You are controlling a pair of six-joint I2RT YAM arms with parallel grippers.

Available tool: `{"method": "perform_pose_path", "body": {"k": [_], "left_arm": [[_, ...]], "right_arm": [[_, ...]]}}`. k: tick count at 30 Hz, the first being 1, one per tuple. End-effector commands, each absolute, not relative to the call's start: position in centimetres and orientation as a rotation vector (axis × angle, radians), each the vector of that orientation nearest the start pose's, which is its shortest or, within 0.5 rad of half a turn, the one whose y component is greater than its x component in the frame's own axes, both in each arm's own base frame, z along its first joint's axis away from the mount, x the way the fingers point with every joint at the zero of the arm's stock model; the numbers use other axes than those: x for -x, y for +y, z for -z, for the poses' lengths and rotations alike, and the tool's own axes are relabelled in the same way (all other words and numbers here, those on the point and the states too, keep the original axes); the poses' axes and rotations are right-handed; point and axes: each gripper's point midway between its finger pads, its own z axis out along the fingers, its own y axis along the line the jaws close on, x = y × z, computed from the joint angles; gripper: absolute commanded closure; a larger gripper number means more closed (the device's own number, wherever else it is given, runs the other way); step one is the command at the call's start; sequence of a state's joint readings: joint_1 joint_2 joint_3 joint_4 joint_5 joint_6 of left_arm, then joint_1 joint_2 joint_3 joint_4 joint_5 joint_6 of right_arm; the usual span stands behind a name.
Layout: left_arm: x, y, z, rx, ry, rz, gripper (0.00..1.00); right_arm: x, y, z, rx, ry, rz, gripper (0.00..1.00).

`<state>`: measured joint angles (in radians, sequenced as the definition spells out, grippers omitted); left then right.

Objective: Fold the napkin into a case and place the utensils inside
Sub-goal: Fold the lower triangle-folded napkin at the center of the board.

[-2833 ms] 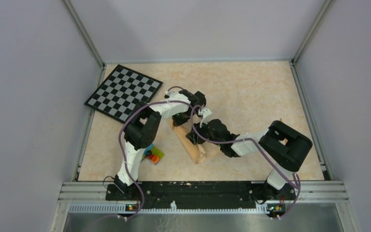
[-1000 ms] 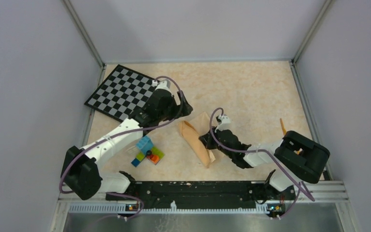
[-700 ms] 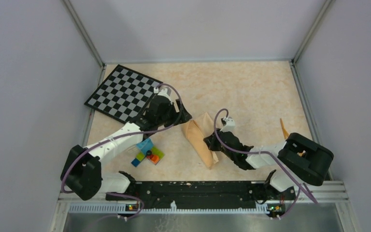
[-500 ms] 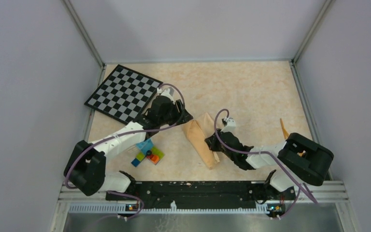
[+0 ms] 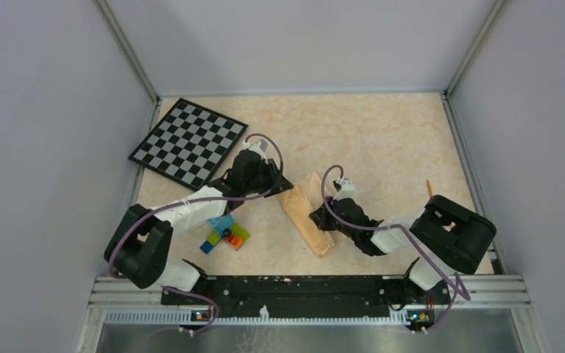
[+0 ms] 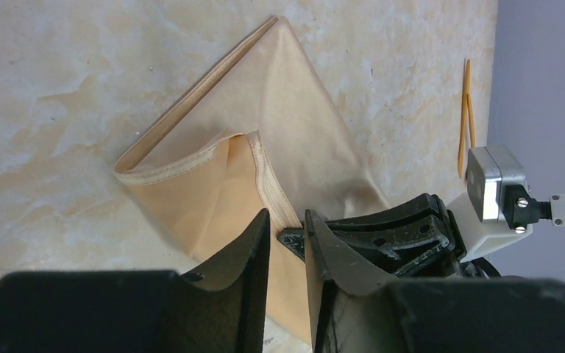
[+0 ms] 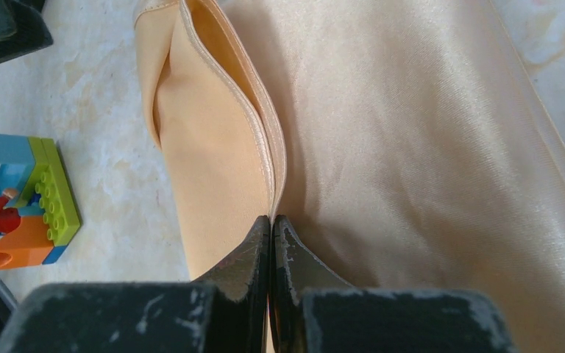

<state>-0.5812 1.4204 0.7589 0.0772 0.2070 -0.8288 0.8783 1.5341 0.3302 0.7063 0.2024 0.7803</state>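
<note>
The peach napkin (image 5: 305, 218) lies folded into a narrow strip slanting from the table's middle toward the near edge. My right gripper (image 5: 316, 215) is shut on its hemmed upper layer (image 7: 265, 158), and that layer is lifted so a pocket gapes (image 7: 206, 147). My left gripper (image 5: 280, 182) sits at the strip's far left end. Its jaws stand a narrow gap apart (image 6: 287, 217), and the napkin (image 6: 279, 132) shows through the gap with nothing visibly pinched. Thin orange-yellow utensils (image 6: 464, 118) lie by the right wall (image 5: 430, 188), apart from both grippers.
A checkerboard (image 5: 188, 139) lies at the far left. A cluster of toy bricks (image 5: 224, 234) sits under the left arm, left of the napkin, and also shows in the right wrist view (image 7: 26, 198). Walls enclose the table on three sides.
My left gripper has slid right and nearer, to the napkin's far end, and its jaws have opened from shut and are now closing again. The right gripper has closed on the hem.
</note>
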Motion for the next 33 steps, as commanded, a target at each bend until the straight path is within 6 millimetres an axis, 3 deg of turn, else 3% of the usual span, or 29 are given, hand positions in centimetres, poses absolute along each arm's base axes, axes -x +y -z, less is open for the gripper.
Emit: {"method": "perform_pose_path", "body": {"k": [1,6,18,20,27,30,33], "left_arm": [[-29.8,-28.0,-11.7,0.15,2.291,1.061,0.72],[-29.9,-28.3,-10.8,0.16,2.304,1.066,0.75],[-30.4,-27.9,-8.2,0.203,2.334,1.028,0.89],[-30.4,-27.9,-8.4,0.197,2.327,1.036,0.87],[-30.1,-27.8,-10.7,0.153,2.274,1.061,0.65],[-29.9,-27.5,-11.6,0.151,2.253,1.057,0.65],[-30.0,-26.7,-11.3,0.178,2.25,1.036,0.75]], "right_arm": [[-24.4,29.4,-4.4,0.015,2.085,-0.901,1.0],[-24.5,29.9,-5.2,0.032,2.063,-0.926,1.0],[-25.0,29.4,-4.4,0.019,2.09,-0.887,1.0],[-25.0,29.0,-4.2,0.007,2.097,-0.875,1.0],[-25.2,28.1,-3.5,-0.026,2.116,-0.836,1.0],[-25.2,27.6,-3.2,-0.042,2.125,-0.813,1.0],[-25.2,27.6,-3.2,-0.042,2.125,-0.817,1.0]]}}
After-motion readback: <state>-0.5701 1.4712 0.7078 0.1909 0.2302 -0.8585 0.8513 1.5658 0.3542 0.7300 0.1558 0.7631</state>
